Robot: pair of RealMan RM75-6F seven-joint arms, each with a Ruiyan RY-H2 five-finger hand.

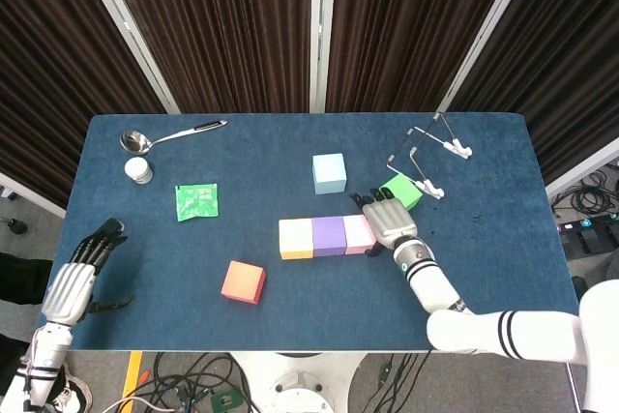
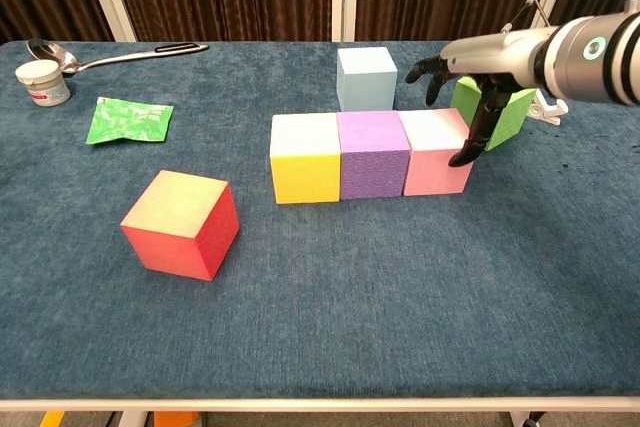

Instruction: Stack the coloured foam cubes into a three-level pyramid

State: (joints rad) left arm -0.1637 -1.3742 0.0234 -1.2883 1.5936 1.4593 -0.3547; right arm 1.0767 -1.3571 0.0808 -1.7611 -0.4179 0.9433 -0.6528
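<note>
Left hand (image 1: 73, 282) released, fingers apart, at desk's (image 1: 290, 162) left edge. Red foam cube (image 2: 181, 223) alone. Yellow foam cube (image 2: 305, 158), purple foam cube (image 2: 373, 153), pink foam cube (image 2: 436, 151) touching in row. Right hand (image 2: 470, 82) released, fingertips (image 2: 460, 158) at pink cube's right side. Green foam cube (image 2: 490, 113) behind hand.

The blue-clothed table (image 1: 484, 268) carries a yellow cube (image 1: 296, 238), purple cube (image 1: 329, 235) and pink cube (image 1: 358, 234) touching in a row at its middle; a red cube (image 1: 243, 281) nearer the front edge; a pale blue cube (image 1: 329, 173) and green cube (image 1: 402, 190) behind; a ladle (image 1: 164, 136), white jar (image 1: 139, 170) and green packet (image 1: 197, 201) towards the back left corner; a wire stand (image 1: 430, 147) back right.
</note>
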